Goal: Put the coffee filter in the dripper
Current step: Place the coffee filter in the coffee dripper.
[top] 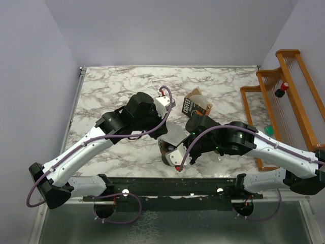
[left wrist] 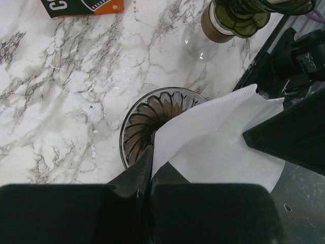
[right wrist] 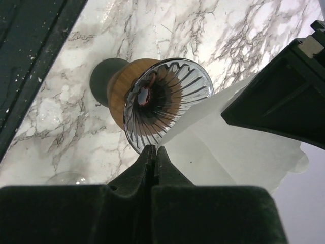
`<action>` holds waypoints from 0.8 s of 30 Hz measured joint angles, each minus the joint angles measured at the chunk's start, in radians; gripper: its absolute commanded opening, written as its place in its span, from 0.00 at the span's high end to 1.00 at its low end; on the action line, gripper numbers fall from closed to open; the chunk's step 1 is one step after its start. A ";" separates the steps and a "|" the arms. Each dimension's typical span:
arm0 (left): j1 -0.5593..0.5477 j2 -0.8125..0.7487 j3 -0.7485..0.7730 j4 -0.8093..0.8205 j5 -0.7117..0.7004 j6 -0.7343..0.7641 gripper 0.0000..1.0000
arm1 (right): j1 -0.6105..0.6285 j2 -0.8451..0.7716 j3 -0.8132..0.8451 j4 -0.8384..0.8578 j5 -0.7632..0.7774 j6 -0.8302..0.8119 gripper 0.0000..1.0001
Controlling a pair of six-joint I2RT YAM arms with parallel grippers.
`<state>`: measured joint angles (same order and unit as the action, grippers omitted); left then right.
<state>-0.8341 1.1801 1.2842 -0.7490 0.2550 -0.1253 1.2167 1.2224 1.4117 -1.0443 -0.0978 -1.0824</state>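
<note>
Coffee filter (left wrist: 223, 142) status: not yet seated. It is held off the desk (top: 117, 86) between the two arms, a white paper sheet that looks partly flattened rather than opened into a cone. In the left wrist view it sits at about 4 o'clock of the dripper (left wrist: 147, 119) and overlaps that side of the rim. The left end effector (left wrist: 152, 152) is closed, its fingers pinching one edge of the paper. The right end effector (right wrist: 154, 151) is also closed, and the paper runs out from between its fingertips, so both appear to grip the filter at opposite edges. The dripper is a ribbed glass cone with a wooden collar. Its interior is bare, and no paper lies inside it. The carton (top: 195, 104) lies on the desk at about 1 o'clock of the two end effectors in the top view, apart from the work area. Completed so far, judging by position: filter picked up and brought to the dripper rim. Remaining: open the mouth of the filter, point its tip down into the cone, lower it until the paper rests against the ribs, then release both grips.
</note>
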 measured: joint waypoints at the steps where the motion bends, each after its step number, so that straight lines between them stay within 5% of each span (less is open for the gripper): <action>1: -0.003 0.003 0.000 0.000 -0.001 -0.002 1.00 | 0.000 -0.003 -0.003 0.000 -0.001 0.006 0.99; 15: -0.054 0.003 -0.065 -0.002 -0.047 -0.046 0.99 | 0.000 -0.039 -0.070 0.023 -0.037 0.080 0.99; 24: -0.058 -0.008 -0.071 -0.024 -0.089 -0.054 0.57 | 0.001 -0.039 -0.120 0.070 -0.048 0.106 0.99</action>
<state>-0.8925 1.1725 1.2129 -0.7727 0.1665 -0.1791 1.2175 1.1831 1.2919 -0.9745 -0.1459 -0.9768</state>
